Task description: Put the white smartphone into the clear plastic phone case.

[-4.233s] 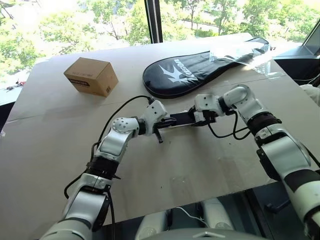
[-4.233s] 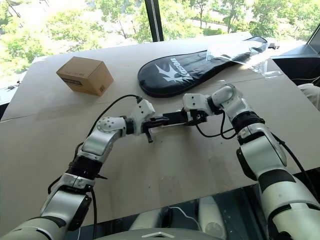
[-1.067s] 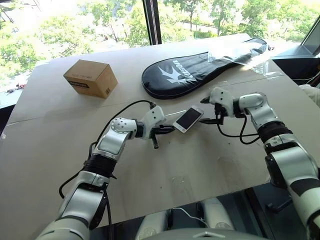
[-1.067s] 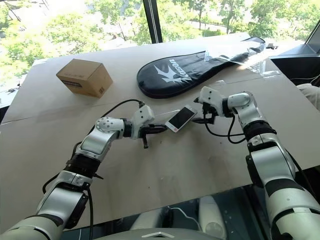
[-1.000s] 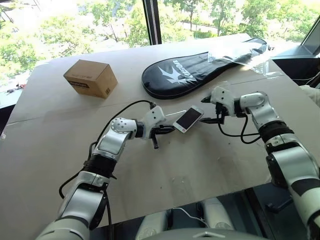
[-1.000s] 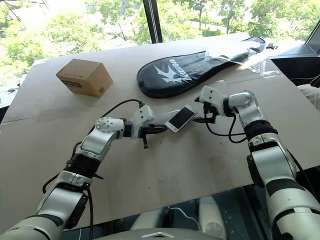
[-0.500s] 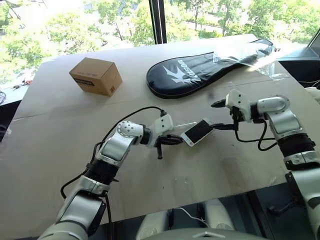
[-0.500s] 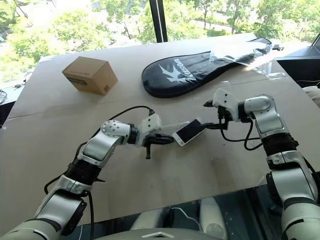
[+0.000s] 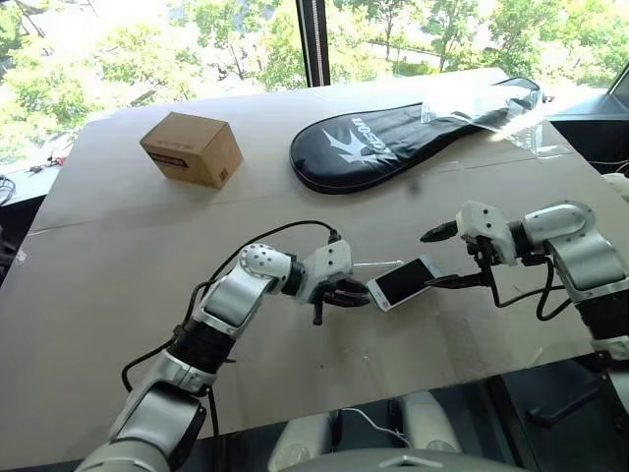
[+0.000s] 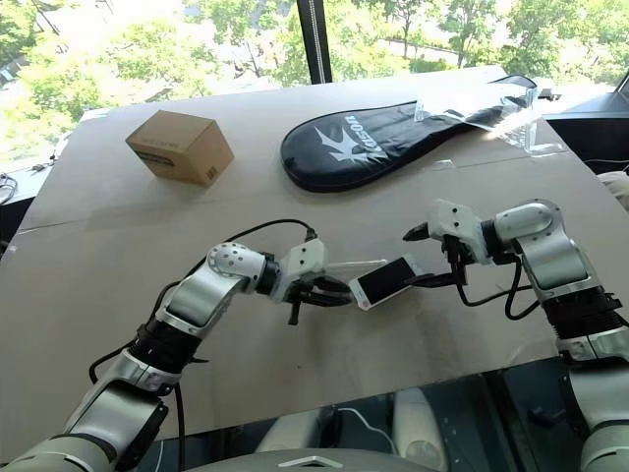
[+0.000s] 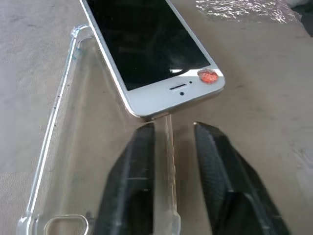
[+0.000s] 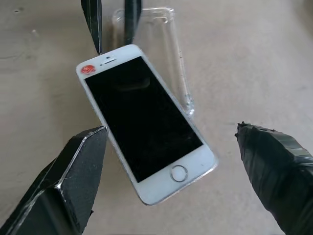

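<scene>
My left tool, fingers parted around the clear plastic phone case rim; right tool spread, white smartphone at its 9 o'clock.

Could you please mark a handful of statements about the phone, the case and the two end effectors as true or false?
1. The white smartphone lies screen up. True.
2. The smartphone is fully seated in the clear plastic phone case. False: it lies skewed across the case, with much of the shell uncovered beside it.
3. The right end effector is shut on the phone. False: its fingers stand wide open, one on either side of the phone and clear of it.
4. The left end effector has its fingers on either side of the case's rim, at the phone's earpiece end. True.
5. The cardboard box stands between the two end effectors. False: it stands far back on the table, to the left.
</scene>
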Controlling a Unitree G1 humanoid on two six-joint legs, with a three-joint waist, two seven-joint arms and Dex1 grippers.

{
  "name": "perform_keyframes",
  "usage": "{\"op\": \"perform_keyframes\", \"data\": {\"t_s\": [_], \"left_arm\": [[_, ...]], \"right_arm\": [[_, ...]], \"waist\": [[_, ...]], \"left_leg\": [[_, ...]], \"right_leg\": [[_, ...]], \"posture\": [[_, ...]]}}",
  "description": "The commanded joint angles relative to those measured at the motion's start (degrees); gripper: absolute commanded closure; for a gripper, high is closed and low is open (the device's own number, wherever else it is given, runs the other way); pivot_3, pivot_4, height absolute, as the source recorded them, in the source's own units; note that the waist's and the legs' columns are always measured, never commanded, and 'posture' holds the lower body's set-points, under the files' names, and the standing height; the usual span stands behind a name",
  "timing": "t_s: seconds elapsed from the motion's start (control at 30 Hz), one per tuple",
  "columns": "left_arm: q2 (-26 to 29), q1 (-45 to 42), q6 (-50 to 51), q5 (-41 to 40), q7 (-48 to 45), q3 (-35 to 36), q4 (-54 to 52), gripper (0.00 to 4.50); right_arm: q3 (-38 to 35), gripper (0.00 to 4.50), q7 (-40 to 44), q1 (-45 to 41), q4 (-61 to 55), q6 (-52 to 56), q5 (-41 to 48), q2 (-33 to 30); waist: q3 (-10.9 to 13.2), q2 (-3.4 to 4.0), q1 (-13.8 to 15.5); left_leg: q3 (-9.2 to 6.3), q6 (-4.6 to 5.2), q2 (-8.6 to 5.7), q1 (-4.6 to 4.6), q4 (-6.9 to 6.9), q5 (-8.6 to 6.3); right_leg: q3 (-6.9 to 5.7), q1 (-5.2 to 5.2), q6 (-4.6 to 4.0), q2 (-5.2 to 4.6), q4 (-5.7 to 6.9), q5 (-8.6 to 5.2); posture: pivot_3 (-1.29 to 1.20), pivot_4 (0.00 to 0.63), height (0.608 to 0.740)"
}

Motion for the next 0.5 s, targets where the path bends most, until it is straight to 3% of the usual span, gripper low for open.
{"op": "perform_keyframes", "data": {"t_s": [0.03, 0.1, 0.5], "left_arm": [[0.7, 0.3, -2.8, 1.0, 2.0, 1.2, -1.0, 1.26], [1.7, 0.2, -2.8, 0.7, 2.0, 1.8, -1.8, 0.36], [11.4, 2.5, 7.5, -4.7, 2.5, 8.3, -19.0, 0.36]], "right_arm": [[0.9, 0.00, 1.7, -1.4, -0.1, -1.4, 0.0, -0.6], [1.6, 0.00, 2.1, -2.6, 1.1, -2.4, -0.6, -0.6], [7.8, 0.00, 4.7, -9.2, 11.1, -13.8, -5.6, 1.8]], "waist": [[0.0, 0.00, 0.1], [0.0, -0.01, 0.0], [0.1, -0.18, 0.0]], "left_leg": [[0.00, 0.00, 0.00, 0.00, 0.00, 0.00], [0.01, 0.00, -0.01, 0.00, 0.01, 0.00], [0.01, 0.00, 0.00, -0.01, -0.01, 0.00]], "right_leg": [[0.00, 0.00, 0.00, 0.00, 0.00, 0.00], [0.00, 0.00, 0.00, -0.01, -0.01, 0.00], [-0.08, -0.01, 0.00, 0.00, -0.03, 0.00]], "posture": [[0.00, 0.150, 0.740], [0.00, 0.150, 0.740], [0.00, 0.150, 0.740]]}}
